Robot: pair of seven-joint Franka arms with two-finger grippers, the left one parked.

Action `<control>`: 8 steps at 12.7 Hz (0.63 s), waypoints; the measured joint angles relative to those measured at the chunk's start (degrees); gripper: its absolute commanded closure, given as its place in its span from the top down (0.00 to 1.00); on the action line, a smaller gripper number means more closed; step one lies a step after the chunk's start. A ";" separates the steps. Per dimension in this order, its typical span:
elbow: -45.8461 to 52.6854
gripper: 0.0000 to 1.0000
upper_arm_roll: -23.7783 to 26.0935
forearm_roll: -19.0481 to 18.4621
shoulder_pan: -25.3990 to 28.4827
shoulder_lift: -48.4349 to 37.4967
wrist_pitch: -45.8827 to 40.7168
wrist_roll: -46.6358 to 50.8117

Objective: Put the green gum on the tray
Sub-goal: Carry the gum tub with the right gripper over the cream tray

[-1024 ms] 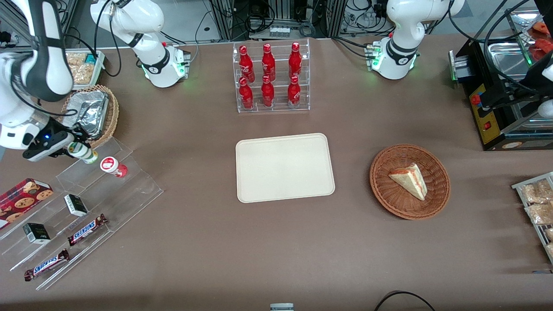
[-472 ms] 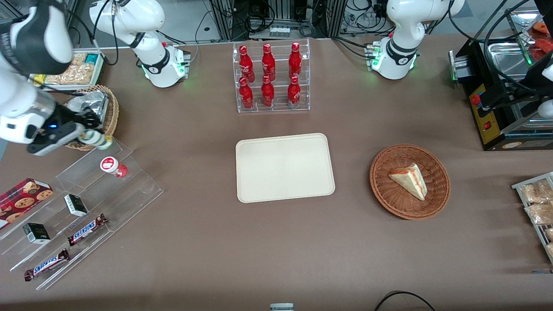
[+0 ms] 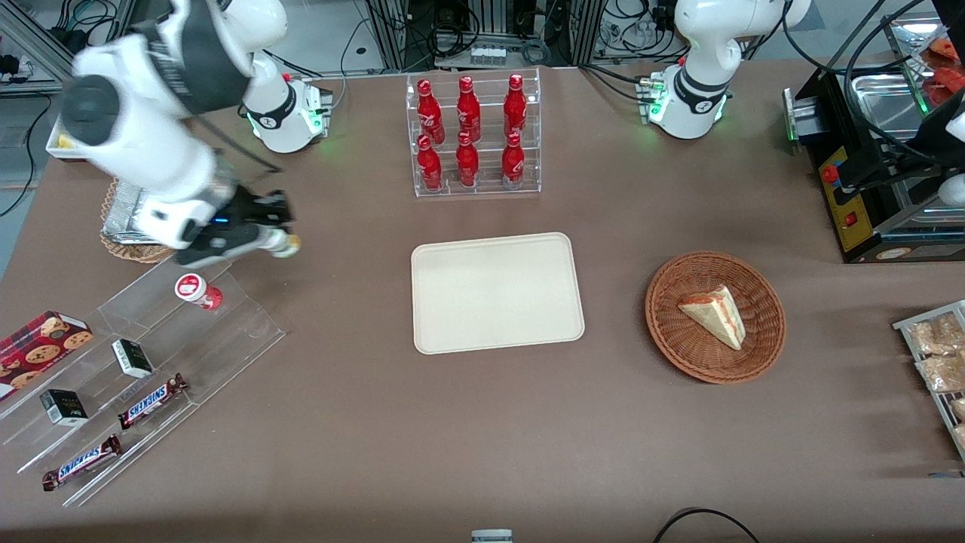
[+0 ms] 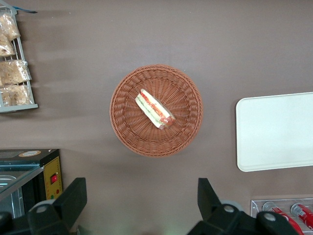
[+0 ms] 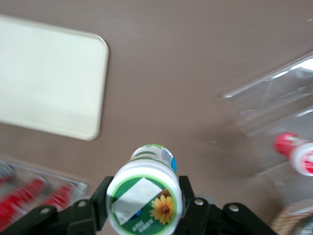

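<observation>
My right gripper (image 3: pixel 264 230) is shut on the green gum (image 3: pixel 280 243), a small green bottle with a white lid, and holds it in the air above the brown table between the acrylic shelf and the tray. In the right wrist view the gum's lid (image 5: pixel 145 197) with its green and orange flower mark sits between both black fingers (image 5: pixel 102 201). The cream tray (image 3: pixel 496 292) lies flat in the table's middle, toward the parked arm from the gripper; its corner also shows in the right wrist view (image 5: pixel 49 81).
A red-and-white-lidded bottle (image 3: pixel 197 290) stands on the clear stepped shelf (image 3: pixel 151 354) with snack bars, nearer the camera than the gripper. A rack of red bottles (image 3: pixel 471 136) stands farther from the camera than the tray. A wicker basket with a sandwich (image 3: pixel 715 317) lies toward the parked arm.
The gripper has carried the green gum up off the shelf's top step and sideways toward the tray. The red-lidded bottle has stayed in place.
</observation>
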 measured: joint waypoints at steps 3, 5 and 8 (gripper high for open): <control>7.56 0.00 0.02 0.04 9.69 9.63 3.85 17.77; 9.93 0.00 -0.02 0.04 14.39 15.55 8.81 26.18; 10.48 0.00 -0.19 0.02 19.29 23.25 18.19 34.62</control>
